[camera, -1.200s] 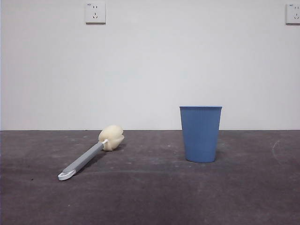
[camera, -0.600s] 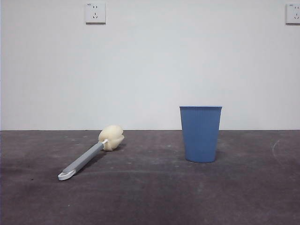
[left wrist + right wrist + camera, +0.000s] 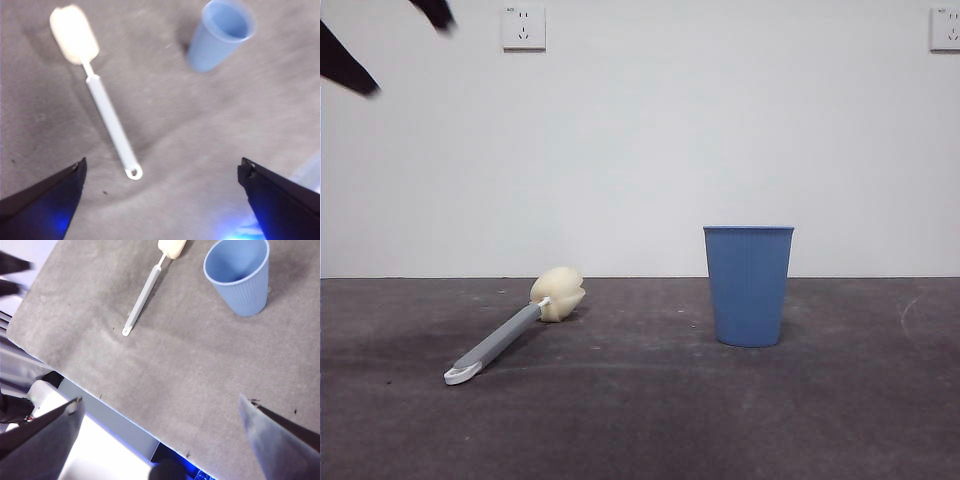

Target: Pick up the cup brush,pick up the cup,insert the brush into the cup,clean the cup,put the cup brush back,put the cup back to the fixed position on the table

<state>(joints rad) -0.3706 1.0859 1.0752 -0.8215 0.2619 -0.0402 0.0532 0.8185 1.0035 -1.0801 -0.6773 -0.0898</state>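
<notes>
A dark grey table (image 3: 640, 420) fills the lower part of the front view, with a white wall (image 3: 640, 140) behind it carrying two sockets, one high on the left (image 3: 523, 27) and one at the top right corner (image 3: 946, 29). The one change from a moment ago is at the top left corner, where black tips of an arm (image 3: 345, 62) now show where there was only wall. Table, cup and brush lie exactly as they did before.

The cup (image 3: 748, 286) stands upright on the table, right of centre, open end up and empty as seen from the wrist views. The brush (image 3: 510, 333) lies flat well to its left, not touching it, sponge head (image 3: 558, 293) toward the wall and white looped tip (image 3: 462, 374) toward the camera.

The left gripper (image 3: 160, 200) hangs high above the table with its jaws wide apart and nothing between them; its blurred view has the brush handle (image 3: 110, 125) almost under it and the cup (image 3: 220, 35) further off. The right gripper (image 3: 160, 435) also has its jaws spread and empty, high over the table's near edge, with both brush (image 3: 145, 292) and cup (image 3: 240, 275) in sight.

My reading: the new arm is probably the left one starting toward the brush, so the first pick-up is only beginning and nothing has yet been grasped
</notes>
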